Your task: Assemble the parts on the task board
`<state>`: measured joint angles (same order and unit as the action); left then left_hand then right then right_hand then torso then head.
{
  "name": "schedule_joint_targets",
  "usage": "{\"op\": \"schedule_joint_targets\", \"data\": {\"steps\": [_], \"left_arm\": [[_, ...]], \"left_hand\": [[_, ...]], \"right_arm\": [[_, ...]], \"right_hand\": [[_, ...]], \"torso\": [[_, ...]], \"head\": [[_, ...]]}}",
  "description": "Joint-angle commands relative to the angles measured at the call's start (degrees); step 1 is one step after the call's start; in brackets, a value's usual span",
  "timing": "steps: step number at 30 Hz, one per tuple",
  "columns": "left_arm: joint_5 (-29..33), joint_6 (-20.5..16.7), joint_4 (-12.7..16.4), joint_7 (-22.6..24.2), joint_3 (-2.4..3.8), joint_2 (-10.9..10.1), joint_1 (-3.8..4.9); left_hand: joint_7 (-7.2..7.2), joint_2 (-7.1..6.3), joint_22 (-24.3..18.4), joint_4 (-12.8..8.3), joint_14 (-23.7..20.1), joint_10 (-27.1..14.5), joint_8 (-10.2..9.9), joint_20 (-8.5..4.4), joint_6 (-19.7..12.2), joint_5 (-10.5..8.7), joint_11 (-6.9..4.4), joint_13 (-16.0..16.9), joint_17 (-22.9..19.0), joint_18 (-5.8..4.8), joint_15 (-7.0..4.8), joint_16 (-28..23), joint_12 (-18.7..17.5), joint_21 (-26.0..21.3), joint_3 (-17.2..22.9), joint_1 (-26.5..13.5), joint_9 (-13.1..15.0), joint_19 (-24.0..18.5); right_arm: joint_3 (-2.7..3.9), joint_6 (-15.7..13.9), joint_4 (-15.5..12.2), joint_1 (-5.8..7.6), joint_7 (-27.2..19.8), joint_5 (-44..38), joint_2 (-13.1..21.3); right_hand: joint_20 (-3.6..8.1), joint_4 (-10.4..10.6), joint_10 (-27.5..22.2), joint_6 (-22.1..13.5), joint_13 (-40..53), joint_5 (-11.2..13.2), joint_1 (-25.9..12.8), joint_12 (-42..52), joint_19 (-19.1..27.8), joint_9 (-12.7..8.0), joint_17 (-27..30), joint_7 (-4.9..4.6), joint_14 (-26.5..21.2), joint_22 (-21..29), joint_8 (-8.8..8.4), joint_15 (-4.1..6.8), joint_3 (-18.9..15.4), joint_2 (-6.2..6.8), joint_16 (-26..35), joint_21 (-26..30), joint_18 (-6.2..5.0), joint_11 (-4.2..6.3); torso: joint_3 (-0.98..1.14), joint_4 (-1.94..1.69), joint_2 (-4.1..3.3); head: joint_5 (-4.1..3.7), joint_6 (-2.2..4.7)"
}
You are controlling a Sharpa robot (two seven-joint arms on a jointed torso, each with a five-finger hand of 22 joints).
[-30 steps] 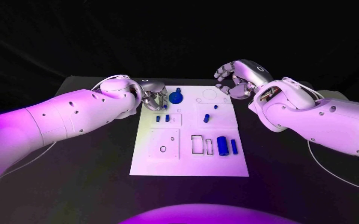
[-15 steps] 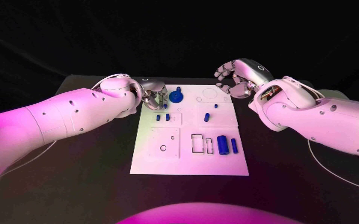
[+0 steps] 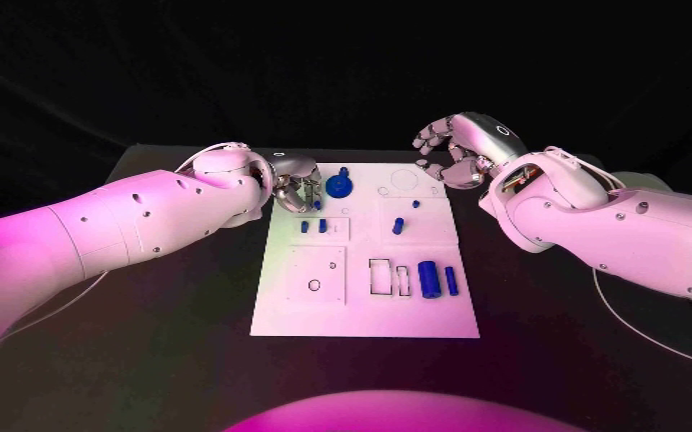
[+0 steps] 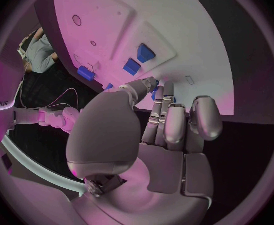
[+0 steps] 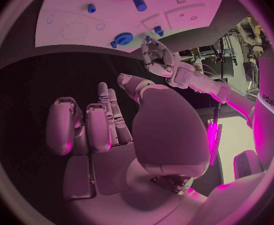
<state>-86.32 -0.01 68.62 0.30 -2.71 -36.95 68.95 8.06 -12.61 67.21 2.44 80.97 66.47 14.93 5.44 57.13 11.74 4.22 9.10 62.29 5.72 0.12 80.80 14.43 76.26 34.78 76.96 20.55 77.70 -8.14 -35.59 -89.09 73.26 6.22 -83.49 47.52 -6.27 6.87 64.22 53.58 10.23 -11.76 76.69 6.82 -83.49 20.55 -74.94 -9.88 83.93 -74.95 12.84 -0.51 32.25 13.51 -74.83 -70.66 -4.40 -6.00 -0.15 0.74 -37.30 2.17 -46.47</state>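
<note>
The white task board [image 3: 361,307] lies mid-table. On it are a blue gear [image 3: 339,188], several small blue pegs [image 3: 398,226] and a large blue cylinder [image 3: 428,280] beside a slimmer one [image 3: 451,282]. My left hand [image 3: 296,186] hovers over the board's far left corner, pinching a small blue peg [image 4: 156,93] between thumb and fingertips. The same peg [image 5: 147,38] shows at that hand's tips in the right wrist view. My right hand [image 3: 459,155] floats above the far right corner, fingers apart, holding nothing.
The board has square recesses [image 3: 317,276] at its near left and rectangular slots [image 3: 381,278] near the cylinders. Black table [image 3: 173,332] surrounds the board on both sides. Both arms flank the board's far half.
</note>
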Motion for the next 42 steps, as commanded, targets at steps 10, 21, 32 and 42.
{"op": "schedule_joint_targets", "data": {"steps": [10, 21, 32, 42], "left_arm": [[0.17, 0.76, 0.05, -0.45, 0.01, 0.11, -0.01], [0.17, 0.52, 0.05, -0.52, 0.01, 0.16, -0.01], [0.17, 0.63, -0.05, -1.02, 0.01, 0.11, -0.01], [0.16, -1.08, 1.01, -1.38, 0.05, -1.06, 0.00]], "left_hand": [[0.03, 0.58, -0.03, -0.21, 0.45, 0.53, -0.13, -0.14, 0.15, -0.03, 0.00, 0.08, 0.00, -0.43, -0.08, 0.21, -0.41, -0.38, 0.03, 0.25, 0.05, 0.09], [0.07, 0.61, -0.01, -0.22, 0.41, 0.52, -0.17, -0.15, 0.10, 0.00, 0.02, 0.09, -0.09, -0.44, -0.07, 0.18, -0.49, -0.38, 0.05, 0.27, 0.05, 0.10], [0.14, 0.57, -0.12, -0.23, 0.37, 0.50, -0.25, -0.15, 0.00, 0.02, 0.07, 0.09, -0.20, -0.42, -0.05, 0.13, -0.60, -0.46, 0.02, 0.26, 0.03, 0.05], [1.81, -0.59, -1.01, -0.89, -0.08, -0.31, -3.92, 0.69, -5.35, 0.28, 1.34, 0.25, -0.59, -0.28, 0.98, -0.06, -2.57, -1.15, 0.51, 0.77, -1.44, -0.41]], "right_arm": [[0.03, 0.31, -0.04, -0.02, -0.15, -0.29, 0.04], [0.03, 0.26, -0.06, -0.02, -0.19, -0.29, 0.07], [0.03, 0.24, -0.19, -0.02, -0.19, -0.29, 0.15], [0.03, 1.16, -0.09, -0.02, -0.12, -0.23, 0.35]], "right_hand": [[-0.17, 0.11, 0.37, 0.21, -0.09, -0.33, -0.66, -0.12, 0.08, 0.01, -2.94, -0.31, 3.37, -2.66, -0.32, -0.42, 0.36, -0.01, -0.18, -0.39, 0.36, 0.00], [-0.17, 0.11, 0.37, 0.21, -0.09, -0.33, -0.66, -0.12, 0.08, 0.01, -2.94, -0.31, 3.37, -2.66, -0.32, -0.42, 0.36, -0.01, -0.18, -0.39, 0.36, 0.00], [-0.18, 0.12, 0.35, 0.23, -0.14, -0.30, -0.70, -0.15, 0.16, 0.02, -2.84, -0.31, 3.34, -2.59, -0.35, -0.43, 0.37, -0.01, -0.10, -0.23, 0.32, -0.01], [-0.19, 0.12, 0.34, 0.24, -0.17, -0.28, -0.72, -0.16, 0.18, 0.02, -2.85, -0.31, 3.33, -2.60, -0.37, -0.43, 0.37, 0.01, -0.16, -0.23, 0.32, -0.01]], "torso": [[0.01, 0.00, 0.02], [0.00, 0.04, -0.01], [0.00, 0.03, 0.02], [-0.05, 0.05, 0.04]], "head": [[0.00, 0.01], [0.02, 0.04], [0.06, 0.02], [0.03, 0.11]]}}
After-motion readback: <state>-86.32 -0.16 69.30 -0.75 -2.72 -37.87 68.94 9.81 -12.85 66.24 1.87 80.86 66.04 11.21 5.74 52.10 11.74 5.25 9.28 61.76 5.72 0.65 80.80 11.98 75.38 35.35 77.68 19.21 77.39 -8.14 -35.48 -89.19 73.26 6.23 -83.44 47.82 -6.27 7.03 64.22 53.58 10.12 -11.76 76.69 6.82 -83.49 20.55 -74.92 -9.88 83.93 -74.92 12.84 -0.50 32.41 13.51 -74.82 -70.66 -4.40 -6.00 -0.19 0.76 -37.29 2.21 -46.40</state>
